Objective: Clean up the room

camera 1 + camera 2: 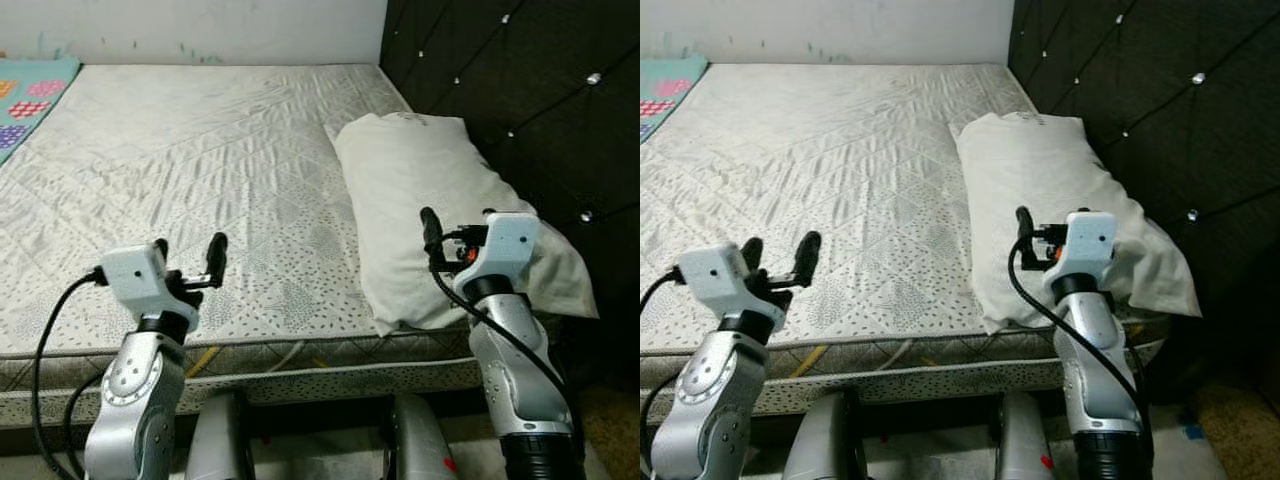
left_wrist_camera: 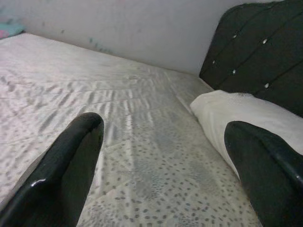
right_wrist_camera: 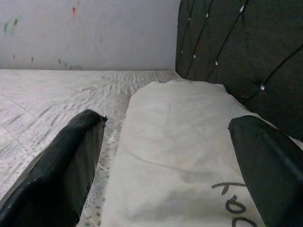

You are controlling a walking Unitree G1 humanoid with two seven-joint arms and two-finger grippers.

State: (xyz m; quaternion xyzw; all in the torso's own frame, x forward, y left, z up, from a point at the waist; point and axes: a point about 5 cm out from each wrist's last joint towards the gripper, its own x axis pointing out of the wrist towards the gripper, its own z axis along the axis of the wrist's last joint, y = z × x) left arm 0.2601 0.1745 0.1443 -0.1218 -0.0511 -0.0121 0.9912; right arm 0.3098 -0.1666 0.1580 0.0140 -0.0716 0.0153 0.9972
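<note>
We stand at the edge of a bed, both arms raised over its near side. Our left gripper (image 1: 188, 255) hovers above the bare quilted mattress (image 1: 200, 180), its two black fingers (image 2: 66, 165) spread well apart with nothing between them. Ahead of this gripper the mattress runs on to a pale wall (image 2: 142, 33), and off towards our right side lies the white pillow (image 2: 246, 113).

Our right gripper (image 1: 1025, 235) is held above the near end of the pillow (image 1: 430, 200), fingers (image 3: 66, 161) wide open and empty. The pillow stretches straight ahead of it, lengthwise along the dark tufted headboard (image 1: 510, 90), which stands just beside the pillow on the outer side of this gripper. Some dark handwritten marks (image 3: 234, 198) show on the pillowcase close below the gripper; we cannot read them. The fingers do not touch the pillow.

Far ahead of the left gripper, at the outer far corner of the mattress, lies a teal patterned blanket (image 1: 30, 95). The mattress edge (image 1: 300, 355) runs below both wrists
</note>
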